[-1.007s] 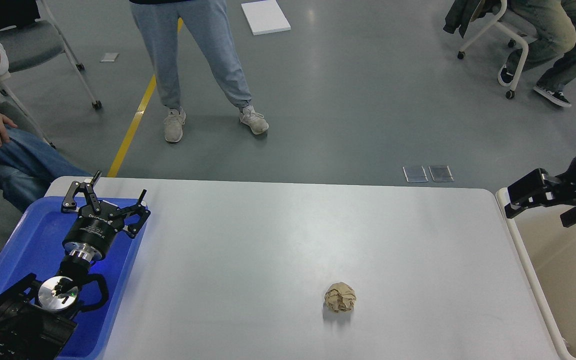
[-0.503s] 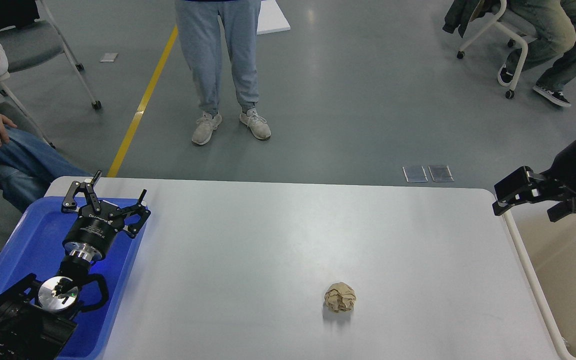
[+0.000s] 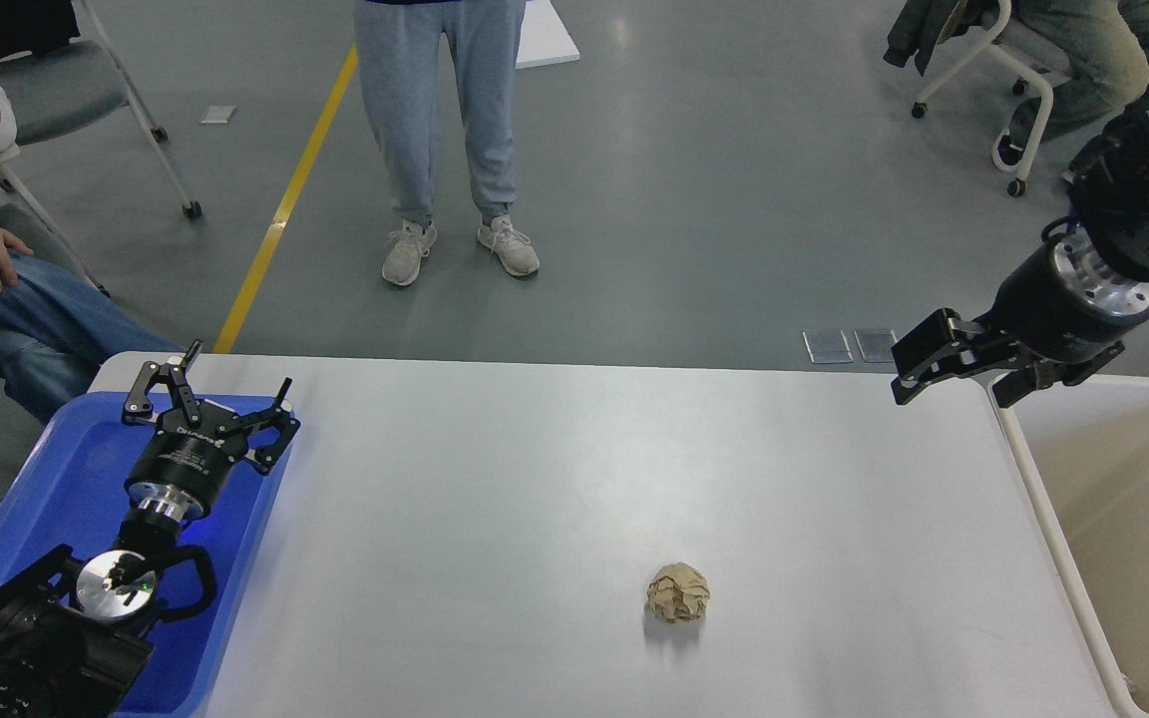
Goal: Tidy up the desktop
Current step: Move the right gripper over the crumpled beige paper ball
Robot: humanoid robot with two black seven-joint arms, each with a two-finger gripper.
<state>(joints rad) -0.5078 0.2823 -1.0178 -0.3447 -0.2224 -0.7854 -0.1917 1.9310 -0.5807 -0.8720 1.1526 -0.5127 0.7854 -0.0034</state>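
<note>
The desktop (image 3: 535, 469) is a wide light grey-white tabletop with rounded corners. A crumpled brown paper ball (image 3: 678, 592) lies on it, right of centre and near the front. My left gripper (image 3: 235, 371) is open and empty, held over the far end of the blue tray, well to the left of the ball. My right gripper (image 3: 954, 384) is open and empty above the table's far right corner, well behind and to the right of the ball.
A blue plastic tray (image 3: 56, 469) lies at the table's left edge under my left arm. A cream-white rimmed bin (image 3: 1041, 504) stands against the right edge. A person (image 3: 440, 130) stands beyond the far edge; seated people are at left and far right.
My right gripper has moved left, from over the bin to over the table's far right corner. The standing person stepped right. The left arm and the paper ball have not moved.
</note>
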